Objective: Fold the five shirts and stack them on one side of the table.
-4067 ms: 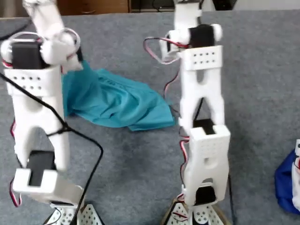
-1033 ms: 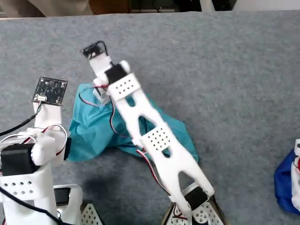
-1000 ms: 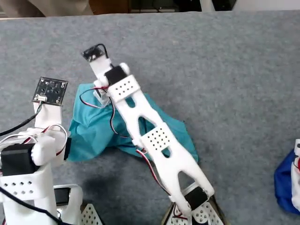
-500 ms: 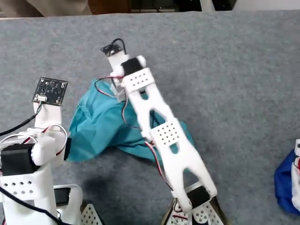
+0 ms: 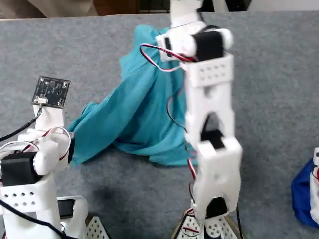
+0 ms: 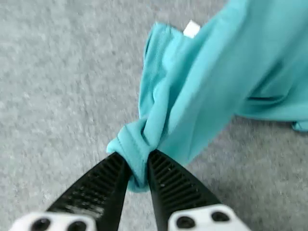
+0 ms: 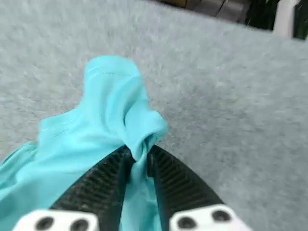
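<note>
High view: teal cloth shirt (image 5: 139, 109) strung between my left gripper (image 6: 138, 162), pinching its low end, and right gripper (image 7: 138, 155), pinching high.

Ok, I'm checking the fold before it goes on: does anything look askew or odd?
The shirt is not flat. The left gripper and the right gripper each pinch a bunched wad of it, so it stretches twisted and creased between them, its lower part resting on the table.

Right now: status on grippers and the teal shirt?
Left gripper shut on teal shirt, low by the table. Right gripper shut on it, held high. Shirt draped between, unfolded. Blue cloth at table edge, clear.
</note>
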Robot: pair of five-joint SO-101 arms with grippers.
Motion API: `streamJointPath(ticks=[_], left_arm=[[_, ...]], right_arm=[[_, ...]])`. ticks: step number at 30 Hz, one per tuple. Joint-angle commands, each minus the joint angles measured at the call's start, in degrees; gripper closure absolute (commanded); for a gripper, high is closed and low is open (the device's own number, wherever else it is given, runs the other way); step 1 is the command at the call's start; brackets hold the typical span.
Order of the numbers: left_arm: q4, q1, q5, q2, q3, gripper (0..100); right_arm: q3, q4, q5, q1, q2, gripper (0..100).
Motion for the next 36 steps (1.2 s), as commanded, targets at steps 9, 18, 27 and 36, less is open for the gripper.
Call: streamJointPath(ticks=[9, 18, 27, 36], left_arm=[[-2.0, -0.7, -0.4, 0.0, 0.0, 98], [-2.0, -0.4, -0.6, 0.0, 0.0, 98], [-1.9, -0.4, -0.7, 0.0, 0.0, 98], [-1.9, -0.4, -0.7, 0.0, 0.1, 98]], right_arm=[[72.7, 0.8, 2.2, 4.3, -58.1, 99.1], [93.8, 0.9, 4.6, 4.3, -68.3, 74.9], [80.5, 0.5, 4.1, 4.1, -64.1, 59.9], [80.1, -10.2, -1.6, 4.4, -36.2, 61.2]])
